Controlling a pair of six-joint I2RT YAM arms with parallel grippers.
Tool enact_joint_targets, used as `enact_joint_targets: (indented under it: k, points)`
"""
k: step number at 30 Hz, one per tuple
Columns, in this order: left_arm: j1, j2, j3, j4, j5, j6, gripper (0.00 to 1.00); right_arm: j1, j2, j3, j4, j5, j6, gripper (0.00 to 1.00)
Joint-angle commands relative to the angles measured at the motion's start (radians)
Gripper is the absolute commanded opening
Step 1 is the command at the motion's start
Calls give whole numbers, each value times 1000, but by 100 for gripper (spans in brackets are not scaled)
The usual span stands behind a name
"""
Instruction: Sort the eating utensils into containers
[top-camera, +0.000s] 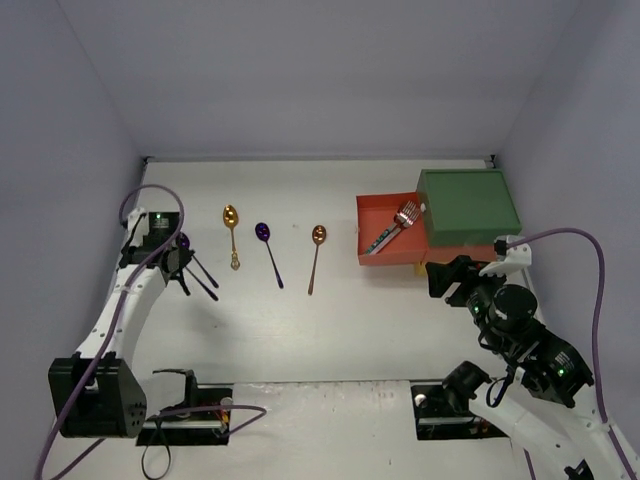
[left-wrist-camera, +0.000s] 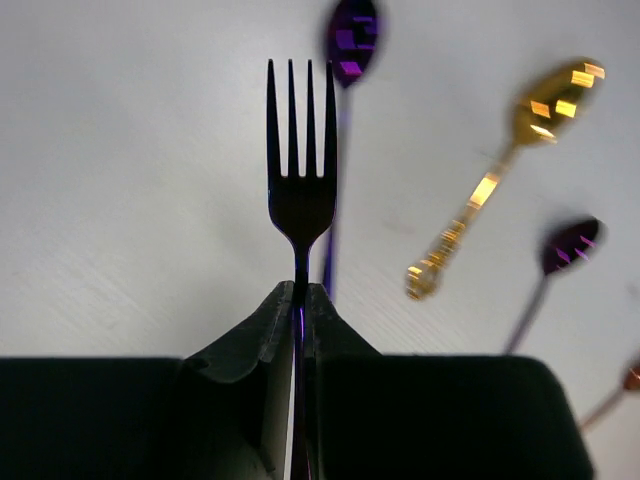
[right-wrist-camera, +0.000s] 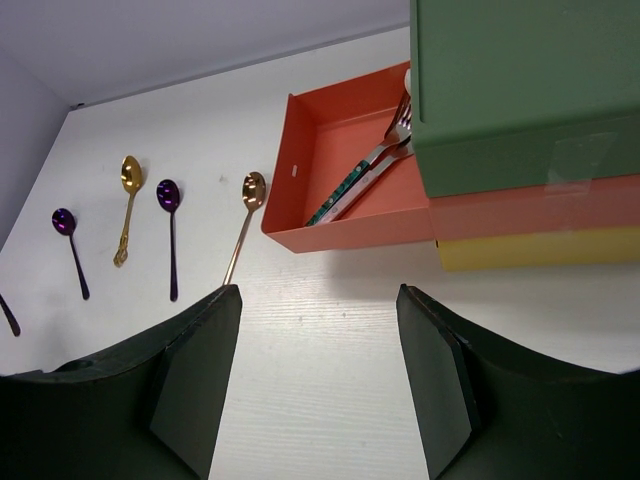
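Left wrist view shows the left hand clamped on a dark fork, tines at twelve o'clock; the right hand hangs open, red-orange drawer at twelve o'clock.

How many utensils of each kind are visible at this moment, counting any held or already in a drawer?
Spoons: 4 (gold spoon, copper spoon, two purple spoons)
Forks: 3 (dark fork in left pincer, two forks in red drawer)
Knives: 0
Total: 7
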Motion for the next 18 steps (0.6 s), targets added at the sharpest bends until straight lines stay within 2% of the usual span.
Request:
enact_joint_targets:
  k: [1, 4, 7, 9, 13, 18]
  points:
    - [-153, -63, 164, 97, 60, 241, 0, -4, 5, 27, 40, 16, 7, 61]
    - [-291, -13, 244, 188, 135, 336, 0, -4, 0, 35, 35, 18, 9, 61]
    - [-459, 65, 388, 264, 176, 465, 0, -4, -6, 47, 32, 23, 7, 61]
    - [-573, 159, 463, 308, 202, 536, 0, -4, -6, 49, 30, 26, 9, 61]
    - [-694, 324, 622, 416, 259, 681, 0, -4, -13, 51, 28, 25, 13, 61]
    - [-771, 513, 775, 523, 348, 695, 0, -4, -26, 59, 14, 27, 21, 61]
